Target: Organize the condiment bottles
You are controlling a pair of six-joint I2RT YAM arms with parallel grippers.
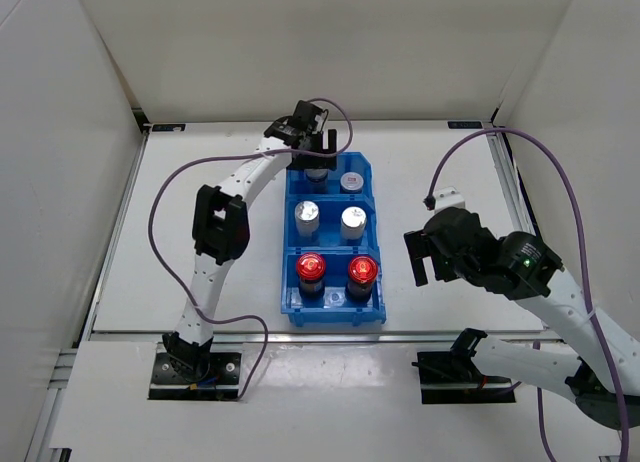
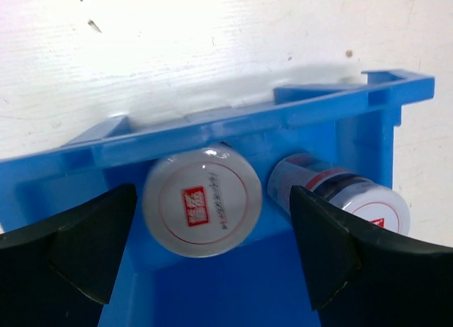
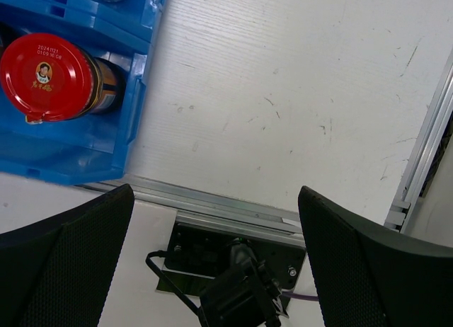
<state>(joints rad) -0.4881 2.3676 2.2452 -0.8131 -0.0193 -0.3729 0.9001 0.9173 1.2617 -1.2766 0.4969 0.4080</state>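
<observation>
The six bottles stand in the blue bin [image 1: 334, 312]. Two short silver-lidded bottles [image 1: 316, 177] [image 1: 350, 182] are in the far compartment, two pale silver-capped bottles [image 1: 306, 214] [image 1: 354, 220] in the middle one, and two dark red-capped bottles [image 1: 311, 267] [image 1: 362, 271] in the near one. My left gripper [image 1: 315, 147] hovers over the far compartment, open. In the left wrist view one silver lid [image 2: 202, 199] lies between the fingers [image 2: 92, 249], clear of both. The second short bottle [image 2: 347, 192] leans beside it. My right gripper [image 1: 425, 252] is open and empty to the right of the bin.
White walls enclose the table on three sides. Metal rails run along the table's left, right and near edges. In the right wrist view a red-capped bottle [image 3: 46, 76] and the bin wall [image 3: 71, 157] are at upper left, with the arm's base mount [image 3: 233, 263] below.
</observation>
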